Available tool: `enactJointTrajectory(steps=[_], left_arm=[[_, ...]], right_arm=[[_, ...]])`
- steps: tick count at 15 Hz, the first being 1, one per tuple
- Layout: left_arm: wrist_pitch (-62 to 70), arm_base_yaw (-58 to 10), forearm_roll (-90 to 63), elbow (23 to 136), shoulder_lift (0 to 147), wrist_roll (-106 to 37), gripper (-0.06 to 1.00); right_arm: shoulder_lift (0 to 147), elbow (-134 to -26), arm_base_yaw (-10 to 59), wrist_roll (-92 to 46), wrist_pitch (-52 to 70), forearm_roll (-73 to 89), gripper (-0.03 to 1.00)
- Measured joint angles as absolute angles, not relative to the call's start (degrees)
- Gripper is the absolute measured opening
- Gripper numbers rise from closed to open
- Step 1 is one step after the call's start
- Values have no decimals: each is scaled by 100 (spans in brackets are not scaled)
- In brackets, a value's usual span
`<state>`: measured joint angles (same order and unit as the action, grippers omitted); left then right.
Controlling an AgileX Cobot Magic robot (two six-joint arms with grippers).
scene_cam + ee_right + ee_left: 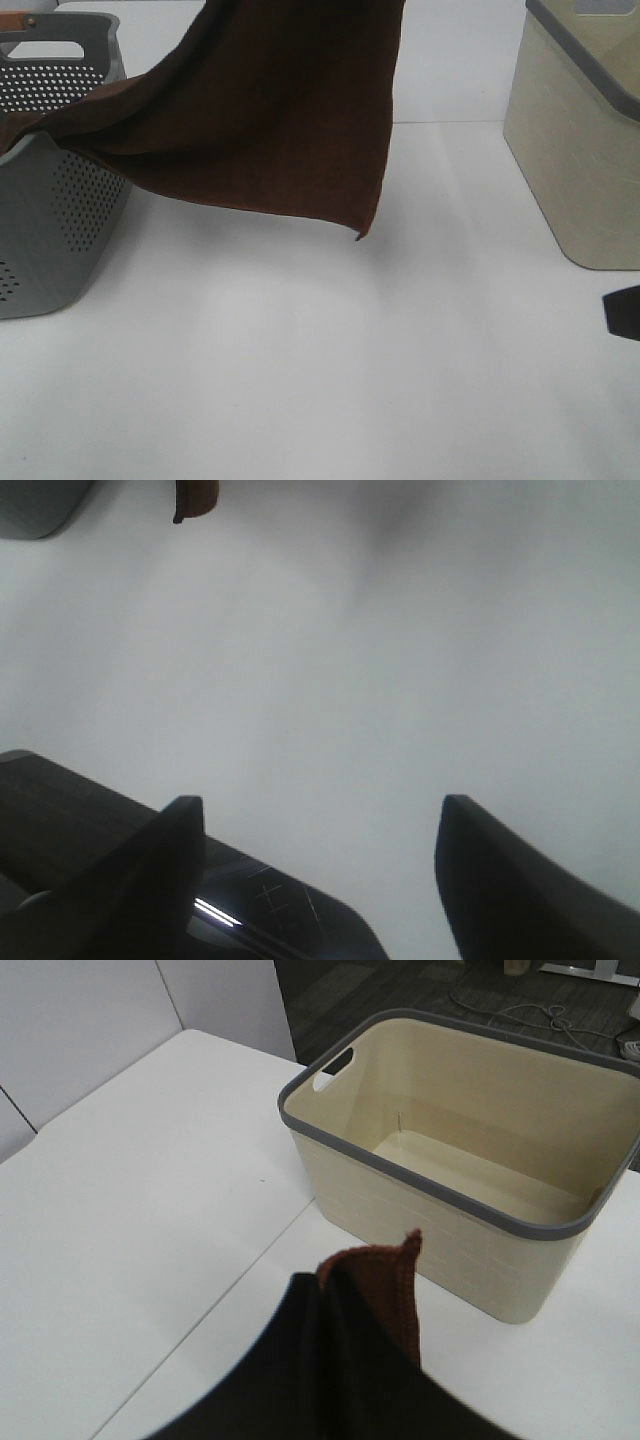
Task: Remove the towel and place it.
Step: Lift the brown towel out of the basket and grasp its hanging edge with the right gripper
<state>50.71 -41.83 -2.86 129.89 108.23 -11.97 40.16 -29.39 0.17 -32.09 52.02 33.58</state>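
The dark brown towel (270, 110) hangs lifted over the table. One end still drapes over the rim of the grey perforated basket (50, 220) at the left, and the rest rises out of the top of the high view. Its lower corner hangs free above the table. My left gripper (325, 1290) is shut on a fold of the towel (395, 1290), whose corner pokes up beside the fingers; the gripper is out of the high view. My right gripper (320, 820) is open and empty, well above the table. Only a dark part of it (622, 312) shows at the right edge.
A beige basket with a grey rim (580, 150) stands at the back right and looks empty inside in the left wrist view (450, 1150). The white table (320, 370) stretches between the two baskets. The towel's hanging corner (195, 498) and the grey basket (40, 505) show in the right wrist view.
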Motion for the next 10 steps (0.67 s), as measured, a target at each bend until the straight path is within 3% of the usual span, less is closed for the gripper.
enactJointTrajectory(steps=[4,10], left_arm=[[5088,-4183,-378,12989,10938,-1197,0],[5088,-4183,-378,12989,10938,-1197,0]], right_arm=[[5626,-2939,561,-6165,4211,5586,63],[7506,-2985,2372,-10926,1513,9545,65]])
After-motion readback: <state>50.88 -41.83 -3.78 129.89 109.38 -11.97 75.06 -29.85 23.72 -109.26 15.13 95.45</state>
